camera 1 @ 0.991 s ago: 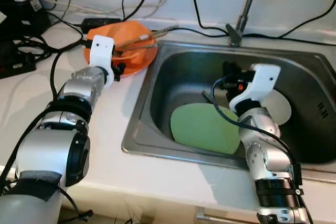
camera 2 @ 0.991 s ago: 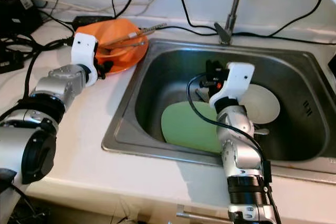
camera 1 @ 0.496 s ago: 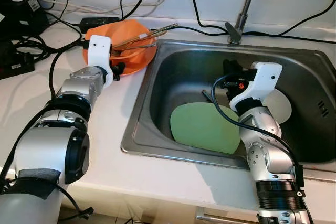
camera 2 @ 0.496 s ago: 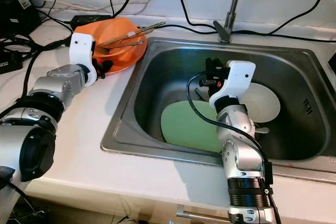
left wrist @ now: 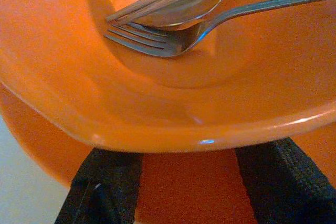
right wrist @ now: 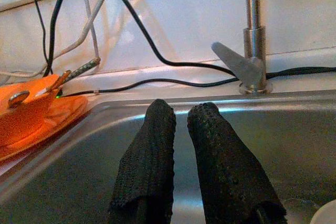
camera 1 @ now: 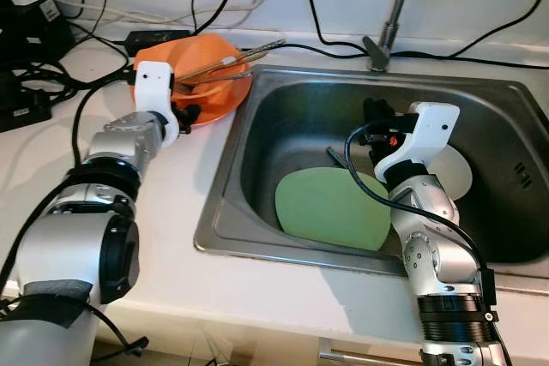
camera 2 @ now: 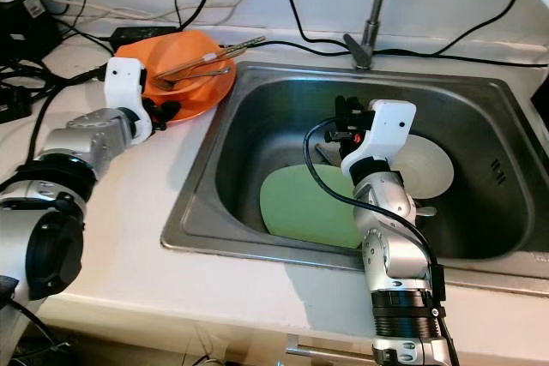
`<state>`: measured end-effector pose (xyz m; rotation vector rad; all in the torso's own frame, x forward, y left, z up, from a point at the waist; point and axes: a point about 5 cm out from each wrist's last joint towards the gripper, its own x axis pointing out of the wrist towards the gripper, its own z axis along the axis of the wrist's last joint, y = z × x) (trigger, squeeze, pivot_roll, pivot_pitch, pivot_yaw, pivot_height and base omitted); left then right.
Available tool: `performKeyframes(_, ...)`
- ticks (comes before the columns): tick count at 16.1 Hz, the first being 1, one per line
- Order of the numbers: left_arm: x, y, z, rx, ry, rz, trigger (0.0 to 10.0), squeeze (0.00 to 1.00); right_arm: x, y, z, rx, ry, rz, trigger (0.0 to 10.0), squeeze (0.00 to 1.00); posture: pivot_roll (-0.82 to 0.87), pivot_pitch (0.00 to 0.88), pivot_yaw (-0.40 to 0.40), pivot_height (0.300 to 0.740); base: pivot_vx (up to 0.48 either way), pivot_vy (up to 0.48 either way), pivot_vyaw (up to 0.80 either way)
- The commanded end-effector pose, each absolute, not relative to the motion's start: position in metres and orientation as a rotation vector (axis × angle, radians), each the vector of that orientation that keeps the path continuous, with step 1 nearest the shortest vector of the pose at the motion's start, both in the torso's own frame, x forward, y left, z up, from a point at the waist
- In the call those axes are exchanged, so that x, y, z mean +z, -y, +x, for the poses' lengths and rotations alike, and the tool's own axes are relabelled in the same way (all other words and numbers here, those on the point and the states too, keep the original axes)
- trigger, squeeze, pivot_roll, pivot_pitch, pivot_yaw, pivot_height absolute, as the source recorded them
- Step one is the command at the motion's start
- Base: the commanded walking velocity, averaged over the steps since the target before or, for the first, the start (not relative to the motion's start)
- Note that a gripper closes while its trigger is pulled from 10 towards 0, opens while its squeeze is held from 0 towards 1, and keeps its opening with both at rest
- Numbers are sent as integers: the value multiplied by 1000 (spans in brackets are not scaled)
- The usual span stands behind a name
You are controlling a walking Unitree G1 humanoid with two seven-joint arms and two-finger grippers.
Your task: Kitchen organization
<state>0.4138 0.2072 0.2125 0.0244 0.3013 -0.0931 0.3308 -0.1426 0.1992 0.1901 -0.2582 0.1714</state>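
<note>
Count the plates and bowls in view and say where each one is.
4. An orange bowl on an orange plate on the counter left of the sink, a green plate lying in the sink, and a white plate behind the right arm. More may be hidden under them.

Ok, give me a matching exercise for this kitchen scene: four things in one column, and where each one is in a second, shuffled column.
Things:
1. green plate
2. fork
3. left pincer
4. faucet

Places:
A. at the orange bowl's near rim
B. behind the sink, on its back edge
C. flat on the sink floor
D. lying inside the orange bowl

Pairs: 1-C, 2-D, 3-A, 4-B
</note>
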Motion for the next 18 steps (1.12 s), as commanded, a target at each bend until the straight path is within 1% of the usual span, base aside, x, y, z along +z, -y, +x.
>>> performKeyframes(1, 181, -212, 404, -103, -443, 12, 10000, 0, 196, 144, 332, 169, 239, 195, 10000, 0, 94, 149, 59, 740, 0, 0, 0)
performKeyframes(5, 179, -224, 399, -98, -480, 1, 10000, 0, 197, 144, 335, 168, 243, 202, 10000, 0, 114, 148, 68, 740, 0, 0, 0)
performKeyframes(7, 171, -229, 391, -102, -517, 2, 10000, 0, 196, 144, 336, 166, 241, 204, 10000, 0, 128, 143, 72, 740, 0, 0, 0)
performKeyframes(9, 165, -229, 379, -114, -544, -7, 10000, 0, 196, 143, 337, 167, 243, 207, 10000, 0, 137, 139, 72, 740, 0, 0, 0)
performKeyframes(11, 160, -224, 358, -120, -554, -9, 10000, 0, 196, 143, 339, 170, 244, 210, 10000, 0, 145, 136, 68, 740, 0, 0, 0)
performKeyframes(12, 160, -223, 354, -121, -555, -10, 10000, 0, 196, 143, 339, 170, 244, 210, 10000, 0, 151, 135, 66, 740, 0, 0, 0)
performKeyframes(15, 162, -215, 318, -114, -557, -24, 10000, 0, 197, 140, 342, 180, 247, 213, 10000, 0, 172, 134, 57, 740, 0, 0, 0)
performKeyframes(17, 162, -211, 307, -107, -561, -35, 10000, 0, 196, 139, 343, 186, 246, 215, 10000, 0, 185, 131, 50, 740, 0, 0, 0)
performKeyframes(18, 164, -206, 295, -97, -563, -49, 10000, 0, 197, 137, 345, 195, 246, 215, 10000, 0, 189, 131, 47, 740, 0, 0, 0)
